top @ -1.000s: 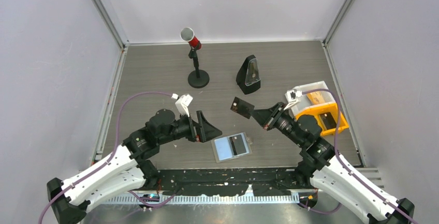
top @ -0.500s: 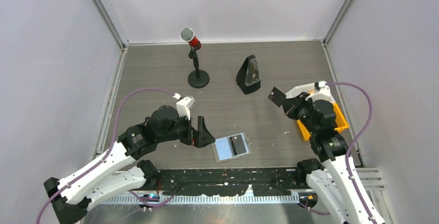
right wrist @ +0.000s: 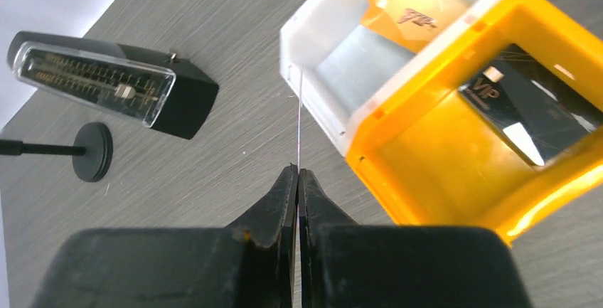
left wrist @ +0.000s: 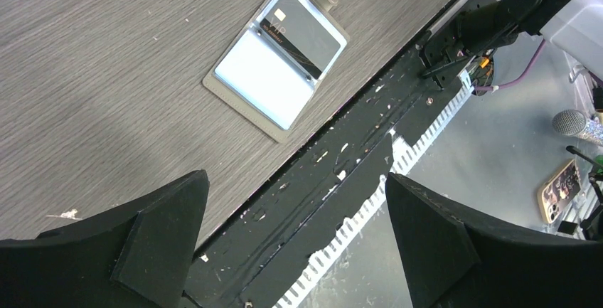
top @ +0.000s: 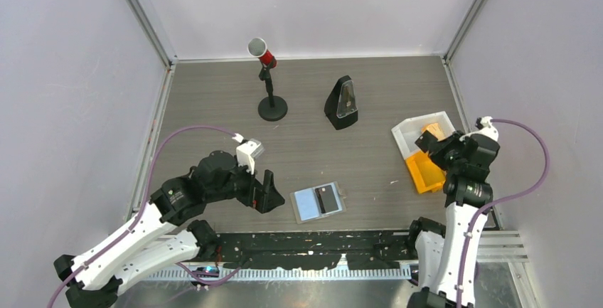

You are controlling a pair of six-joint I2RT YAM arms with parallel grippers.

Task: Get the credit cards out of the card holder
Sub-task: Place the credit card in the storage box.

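Observation:
The card holder (top: 307, 205) lies open on the table near the front edge, with one black credit card (top: 327, 198) in its right panel. It also shows in the left wrist view (left wrist: 259, 84), with that card (left wrist: 299, 27). My left gripper (top: 268, 190) is open and empty, just left of the holder, and in its own view (left wrist: 291, 183) hangs over the table's front edge. My right gripper (top: 429, 144) is shut (right wrist: 298, 174) on a thin card seen edge-on (right wrist: 299, 116), next to the tray's white corner.
The orange-and-white tray box (top: 417, 174) stands at the right; in the right wrist view its rim (right wrist: 377, 126) encloses an orange-tan card (right wrist: 409, 11) and a black card (right wrist: 530, 109). A metronome (top: 343, 103) and a microphone on a stand (top: 269, 84) stand at the back.
My right arm has swung right, carrying the dark card from the table's middle to the tray. My left gripper has drawn back a little to the left. The holder has not moved.

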